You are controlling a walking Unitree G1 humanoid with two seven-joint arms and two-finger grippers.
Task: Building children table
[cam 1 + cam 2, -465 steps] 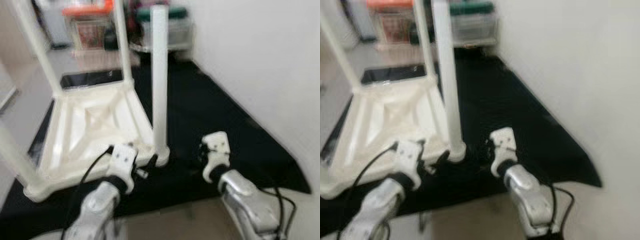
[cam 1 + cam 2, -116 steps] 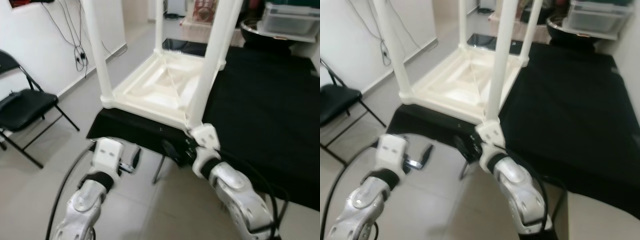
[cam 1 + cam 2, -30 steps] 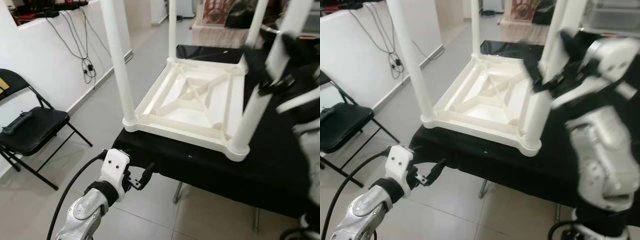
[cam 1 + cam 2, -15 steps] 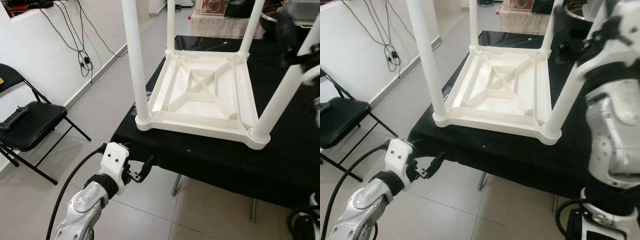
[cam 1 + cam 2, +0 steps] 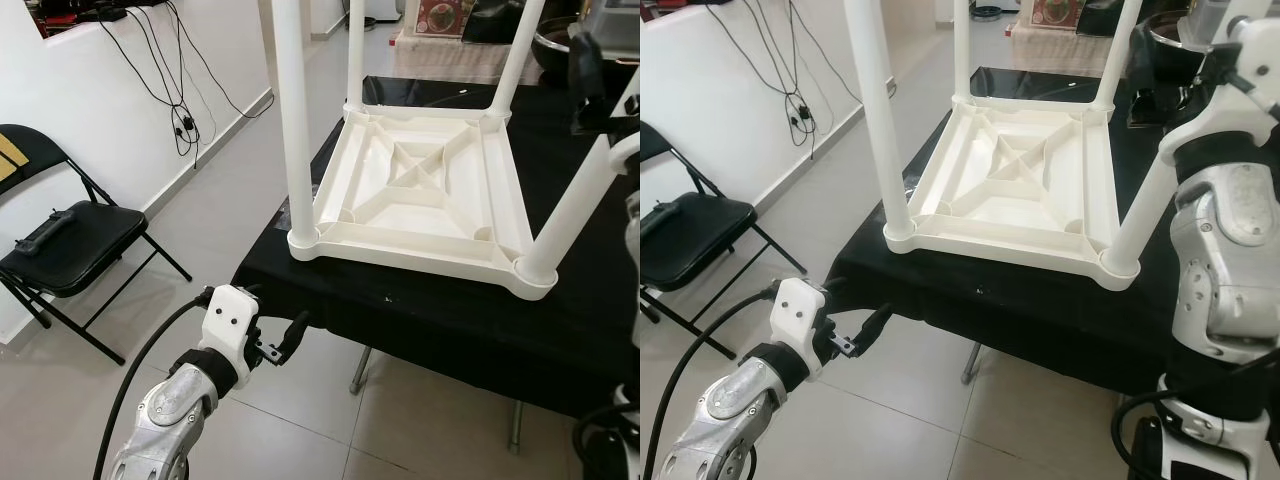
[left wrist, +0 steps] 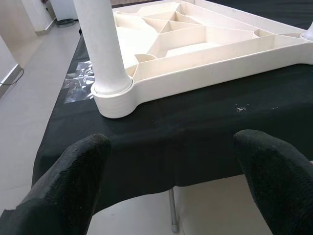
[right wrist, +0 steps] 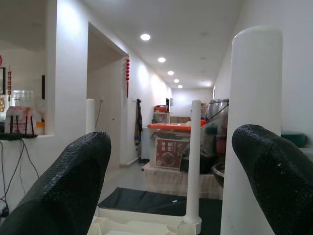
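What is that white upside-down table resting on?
The white table lies top-down on a black cloth draped over a stand; metal legs show below. The cloth hides the stand's surface, and the table's top face is hidden against it.

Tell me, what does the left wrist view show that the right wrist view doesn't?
Left wrist view: the black cloth over the worktop's edge, and the ribbed underside of the upturned white table lying on it. Right wrist view: a hallway with ceiling lights, an orange-lidded box, and one table leg close up. Both: the table with its legs standing up, and open jaws in front.
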